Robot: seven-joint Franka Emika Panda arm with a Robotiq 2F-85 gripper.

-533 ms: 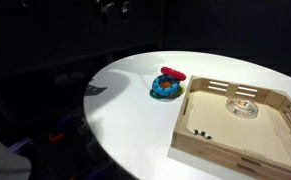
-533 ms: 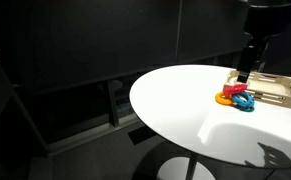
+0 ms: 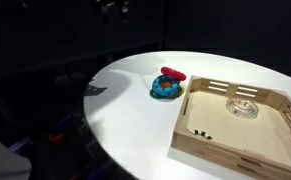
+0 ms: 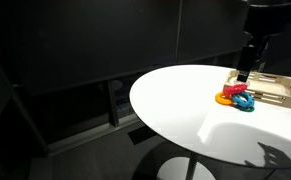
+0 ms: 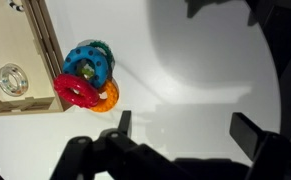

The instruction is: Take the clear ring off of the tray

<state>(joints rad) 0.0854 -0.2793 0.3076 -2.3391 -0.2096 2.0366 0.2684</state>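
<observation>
The clear ring (image 3: 244,106) lies inside the light wooden tray (image 3: 207,140), toward its far side; in the wrist view the ring (image 5: 12,80) shows at the left edge inside the tray (image 5: 43,55). My gripper (image 5: 185,128) is open and empty, high above the white table, well apart from the tray. In an exterior view my arm and gripper (image 4: 244,70) hang above the toy and the tray (image 4: 277,92).
A stacking toy of red, blue and orange rings (image 3: 167,86) sits on the round white table (image 3: 135,110) just beside the tray; it also shows in the wrist view (image 5: 86,78) and in an exterior view (image 4: 239,98). Dark surroundings lie beyond the table's edge.
</observation>
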